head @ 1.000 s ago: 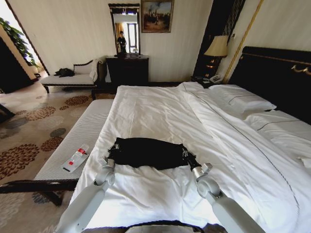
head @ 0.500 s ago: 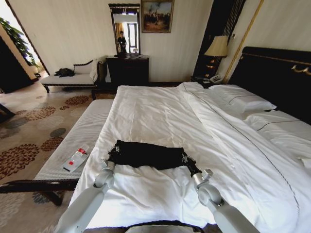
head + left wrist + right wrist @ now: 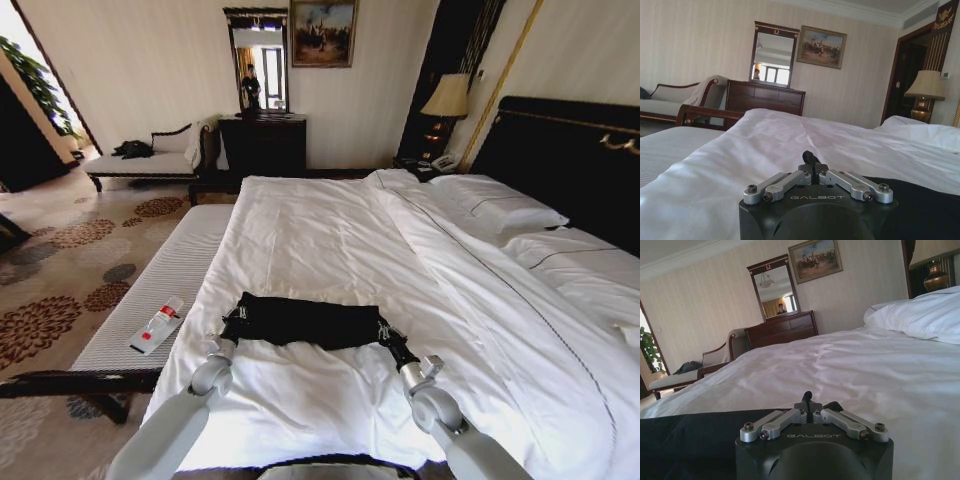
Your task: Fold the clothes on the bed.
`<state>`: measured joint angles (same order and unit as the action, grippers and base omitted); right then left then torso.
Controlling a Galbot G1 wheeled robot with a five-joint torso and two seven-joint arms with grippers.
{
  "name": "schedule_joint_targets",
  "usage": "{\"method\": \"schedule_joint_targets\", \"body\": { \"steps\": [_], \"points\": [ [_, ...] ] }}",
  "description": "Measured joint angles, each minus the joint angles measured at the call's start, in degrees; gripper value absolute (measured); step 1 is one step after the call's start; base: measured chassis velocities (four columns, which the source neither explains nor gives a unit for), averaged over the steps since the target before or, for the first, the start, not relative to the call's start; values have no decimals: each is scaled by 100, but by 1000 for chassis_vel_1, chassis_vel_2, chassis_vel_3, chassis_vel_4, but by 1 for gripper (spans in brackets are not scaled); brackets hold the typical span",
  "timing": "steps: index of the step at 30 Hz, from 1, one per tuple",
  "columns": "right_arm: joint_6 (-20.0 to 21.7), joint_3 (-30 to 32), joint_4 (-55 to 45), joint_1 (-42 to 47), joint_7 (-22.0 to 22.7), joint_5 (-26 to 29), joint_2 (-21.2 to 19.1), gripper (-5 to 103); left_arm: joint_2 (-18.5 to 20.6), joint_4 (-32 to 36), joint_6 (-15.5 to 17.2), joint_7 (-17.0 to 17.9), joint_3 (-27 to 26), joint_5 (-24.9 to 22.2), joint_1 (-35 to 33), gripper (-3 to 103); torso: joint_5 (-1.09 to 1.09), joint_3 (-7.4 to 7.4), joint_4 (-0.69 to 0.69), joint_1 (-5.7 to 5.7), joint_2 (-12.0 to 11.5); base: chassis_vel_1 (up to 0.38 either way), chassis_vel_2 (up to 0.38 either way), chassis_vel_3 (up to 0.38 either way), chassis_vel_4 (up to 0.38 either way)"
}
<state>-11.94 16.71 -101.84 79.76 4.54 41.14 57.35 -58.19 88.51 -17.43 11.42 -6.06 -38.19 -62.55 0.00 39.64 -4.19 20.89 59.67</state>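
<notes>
I have both grippers clamped on the shirt [image 3: 300, 322], one at each near corner. The left gripper [image 3: 229, 331] pinches the left end, the right gripper [image 3: 388, 337] the right end. In each wrist view the fingers [image 3: 811, 159] are drawn together to a narrow point with a bit of black cloth caught between them, and the right fingers [image 3: 808, 401] look the same.

Over the last second the shirt has barely changed shape. It still lies as a low, flat strip across the near-left part of the bed [image 3: 330, 230], stretched between my two grippers. Both arms have drawn back toward me and sunk lower, and the far edge of the cloth has come down with them. I read that as the fold being laid down: the doubled fabric now rests on the sheet rather than hanging from my grip.

I judge this fold is nearly set. The strip looks fairly even, though its left end bunches a little. No lettering shows, so I cannot tell which face is up.
</notes>
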Motion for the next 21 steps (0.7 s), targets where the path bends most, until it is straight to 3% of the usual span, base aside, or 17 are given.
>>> {"method": "schedule_joint_targets", "body": {
  "steps": [8, 11, 13, 15, 17, 18, 19, 21],
  "points": [
    [-13, 25, -38, 114, -5, -80, 2, 0, 104, 107, -7, -51, -16, 120, -165, -2, 0, 0, 0, 0, 0, 0, 0, 0, 0],
    [-15, 19, -99, 228, -8, -170, 22, 0, 185, 213, -7, -53, -52, 299, -316, 8, 0, 0, 0, 0, 0, 0, 0, 0, 0],
    [-28, 20, -159, 363, -28, -312, 47, 9, 290, 349, -18, -48, -105, 530, -529, 18, 0, 0, 0, 0, 0, 0, 0, 0, 0],
    [-40, 29, -173, 406, -34, -355, 53, 14, 322, 404, -20, -47, -126, 597, -607, 18, 0, 0, 1, 0, 0, 0, 0, 0, 0],
    [-60, 110, -241, 527, -39, -400, 58, 19, 400, 577, -21, -48, -204, 710, -800, 30, 0, 0, 1, 0, 0, 0, 0, 0, 0],
    [-65, 229, -314, 650, -40, -406, 53, 30, 449, 742, -24, -48, -314, 786, -976, 35, 0, 0, 0, 0, 1, 0, 0, 0, 0],
    [-67, 326, -381, 741, -39, -401, 38, 30, 480, 842, -24, -49, -422, 840, -1115, 40, -1, 0, 0, 0, 0, 0, 0, 0, 0],
    [-67, 392, -424, 801, -38, -390, 24, 35, 501, 899, -24, -49, -498, 874, -1200, 40, -1, 0, 0, 0, 0, 0, 0, 0, 0]
  ]
}}
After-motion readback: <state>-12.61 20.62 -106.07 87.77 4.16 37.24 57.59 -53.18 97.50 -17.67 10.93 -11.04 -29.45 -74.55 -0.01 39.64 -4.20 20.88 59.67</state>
